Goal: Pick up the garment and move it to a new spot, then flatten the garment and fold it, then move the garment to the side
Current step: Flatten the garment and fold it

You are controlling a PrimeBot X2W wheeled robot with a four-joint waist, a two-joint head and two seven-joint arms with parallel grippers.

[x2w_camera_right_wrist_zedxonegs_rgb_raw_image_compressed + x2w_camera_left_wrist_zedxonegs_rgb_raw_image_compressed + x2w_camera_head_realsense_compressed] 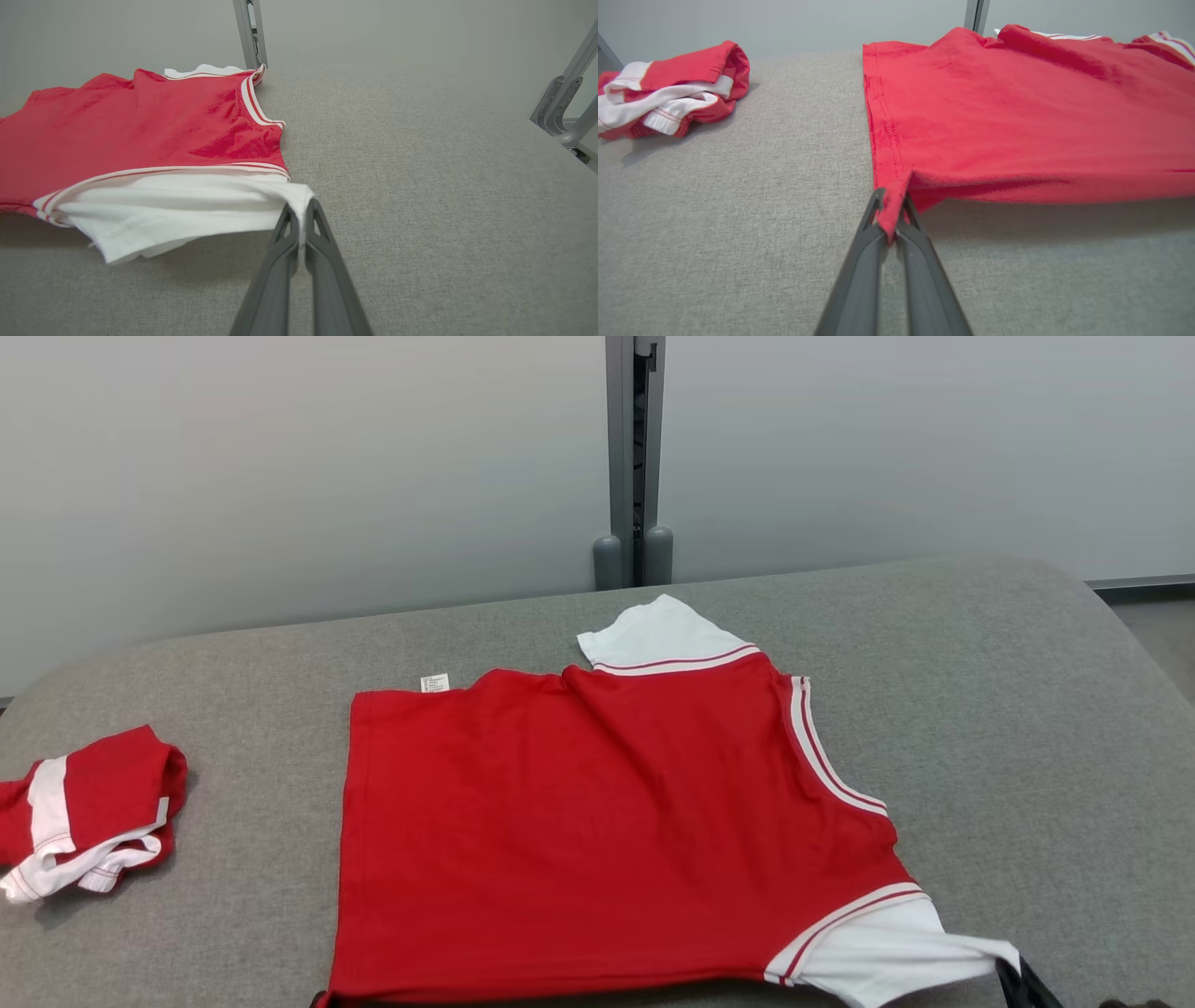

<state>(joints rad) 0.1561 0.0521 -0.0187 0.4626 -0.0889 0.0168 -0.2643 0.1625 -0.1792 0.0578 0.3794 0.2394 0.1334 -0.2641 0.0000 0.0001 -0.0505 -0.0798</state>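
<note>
Likely a lab. Plain pale panels [280,476] and a metal post [633,448] at 12 o'clock back a grey cloth-covered table [980,644].

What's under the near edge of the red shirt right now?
Shadowed grey tabletop shows beneath it: the left hand pinches the hem corner and the right hand the white sleeve, holding that edge up. Farther in, the red shirt hides the surface.

The left tool [892,207] is pinched shut on a red bottom corner of the shirt [1017,116]. Its two dark fingers [859,275] sit low and point forward. The right tool [301,212] is pinched shut too, on the tip of the shirt's white sleeve, with its fingers close together.
</note>
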